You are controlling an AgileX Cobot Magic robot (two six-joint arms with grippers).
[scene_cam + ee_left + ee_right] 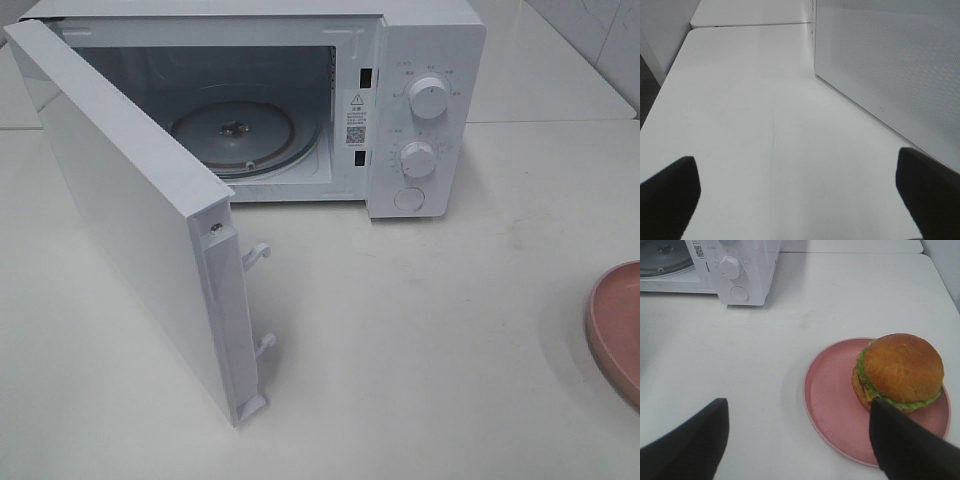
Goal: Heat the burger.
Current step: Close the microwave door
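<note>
Currently, a white microwave (300, 100) is seen on the white desk (420, 350) with its door (140, 230) swung wide open, so that the round glass turntable (235, 135) inside is exposed and nothing is placed on it. Two round knobs (429, 97) and a round button are found on the control panel, at the right of the cavity. The burger (900, 371) is placed on a round pink plate (830, 405), well apart from the microwave, on the right side of the desk; in the high view only the edge of this plate (615, 325) is visible. The right end effector (800, 445) is held above the desk just beside the plate, its fingers (905, 450) spread wide and nothing gripped between them. The left end effector (800, 195) is also opened wide and empty, near the outer face of the open door (890, 65).
</note>
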